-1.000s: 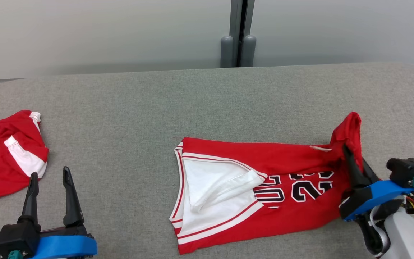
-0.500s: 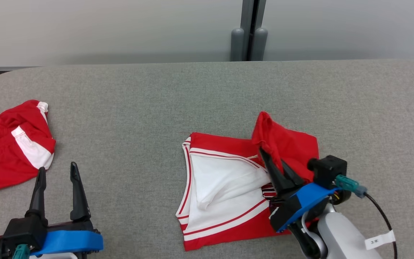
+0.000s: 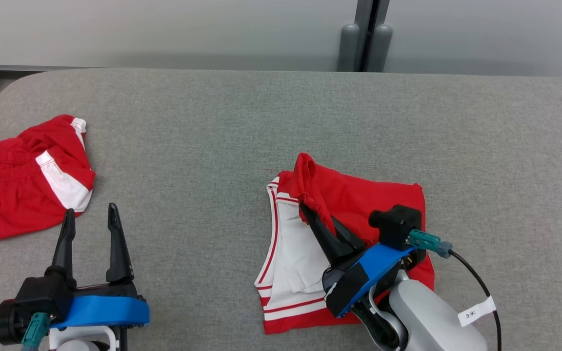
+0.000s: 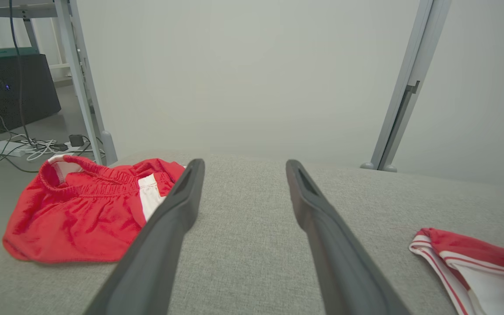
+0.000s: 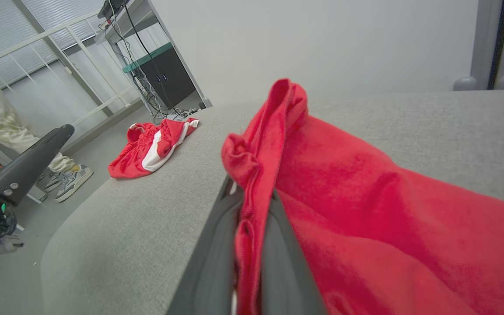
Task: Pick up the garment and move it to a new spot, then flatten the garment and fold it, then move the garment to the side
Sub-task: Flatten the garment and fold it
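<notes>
Folding under way; entry as follows.

Item: red sleeveless sports jersey [image 3: 373, 200] in smooth knit, with white-and-red banded trim and a white panel at its open end.
Location: flat on the grey fabric-covered tabletop [image 3: 212, 126], right of the tabletop's middle and towards its near edge.
Change: a second ago it lay full length along the tabletop, black numerals showing and one end lifted at the right. That end has since been carried across the body. The numerals are now covered, and a plain red layer lies over roughly half the cloth. The body underneath has kept its place on the tabletop; the apparent drift is the camera's.
Meaning, by judgement: the first fold is nearly made. The carried edge is not yet laid down or squared to the trim beneath.

Holder: right pincer [image 3: 305, 207], closed tight on a bunched ridge of the red edge and holding it raised just above the white panel. Release and a smoothing pass look due next.

Spare: left pincer [image 3: 90, 210], fingers spread wide with nothing between them, over the tabletop's near left edge. Posture unchanged.

Bystander: crumpled red shorts with white side stripe [image 3: 22, 195], at the tabletop's left end, well apart from the jersey and untouched.
</notes>
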### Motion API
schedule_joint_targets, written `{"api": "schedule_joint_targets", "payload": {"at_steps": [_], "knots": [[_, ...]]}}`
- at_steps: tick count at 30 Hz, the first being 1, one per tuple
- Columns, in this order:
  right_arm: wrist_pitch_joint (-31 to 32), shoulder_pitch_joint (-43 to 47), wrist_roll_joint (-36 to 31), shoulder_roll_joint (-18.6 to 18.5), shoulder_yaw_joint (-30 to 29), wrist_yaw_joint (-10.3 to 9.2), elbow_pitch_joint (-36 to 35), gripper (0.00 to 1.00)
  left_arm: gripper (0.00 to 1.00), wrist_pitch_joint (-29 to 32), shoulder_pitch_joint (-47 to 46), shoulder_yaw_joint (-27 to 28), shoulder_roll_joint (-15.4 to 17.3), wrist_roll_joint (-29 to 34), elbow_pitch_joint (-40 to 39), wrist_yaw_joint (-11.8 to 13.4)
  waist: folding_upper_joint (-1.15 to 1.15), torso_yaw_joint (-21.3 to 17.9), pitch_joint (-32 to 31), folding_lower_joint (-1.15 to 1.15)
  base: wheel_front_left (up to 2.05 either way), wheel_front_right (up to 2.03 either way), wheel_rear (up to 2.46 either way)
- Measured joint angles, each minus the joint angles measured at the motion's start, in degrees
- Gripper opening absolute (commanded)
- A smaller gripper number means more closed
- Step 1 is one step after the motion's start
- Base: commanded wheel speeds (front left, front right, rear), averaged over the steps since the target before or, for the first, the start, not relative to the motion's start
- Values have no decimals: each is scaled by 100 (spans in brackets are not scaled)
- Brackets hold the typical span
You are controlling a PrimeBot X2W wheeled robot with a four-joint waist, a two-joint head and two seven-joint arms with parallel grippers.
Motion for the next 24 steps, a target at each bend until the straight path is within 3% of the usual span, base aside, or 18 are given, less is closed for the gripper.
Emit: {"api": "schedule_joint_targets", "payload": {"at_steps": [2, 3, 4, 5, 13, 24], "knots": [[-54, -77, 160, 0, 114, 0, 129, 0, 100, 0, -4, -11, 0, -2, 22, -7, 0, 40, 18, 0, 0, 0, 0], [-80, -112, 203, 1, 155, 0, 212, 18, 100, 1, -5, -20, 0, -10, 30, -5, 0, 54, 24, 0, 0, 0, 0], [-91, -130, 245, 1, 211, 0, 293, 69, 100, 1, -7, -26, 0, -29, 33, -5, 0, 64, 28, 0, 0, 0, 0], [-93, -135, 301, 1, 263, 0, 378, 100, 100, 0, -8, -34, 0, -36, 34, -1, 0, 68, 30, 0, 0, 0, 0], [-364, -349, 231, 3, 222, 0, 359, 100, 100, 0, 19, 2, 0, -43, 22, 44, 0, -88, -21, 0, 0, 0, 0], [-398, 208, -975, -178, -1537, 0, -838, 100, 100, 0, 105, -7, -1, -25, -66, 38, 0, -450, -221, 0, 0, 0, 0]]}}
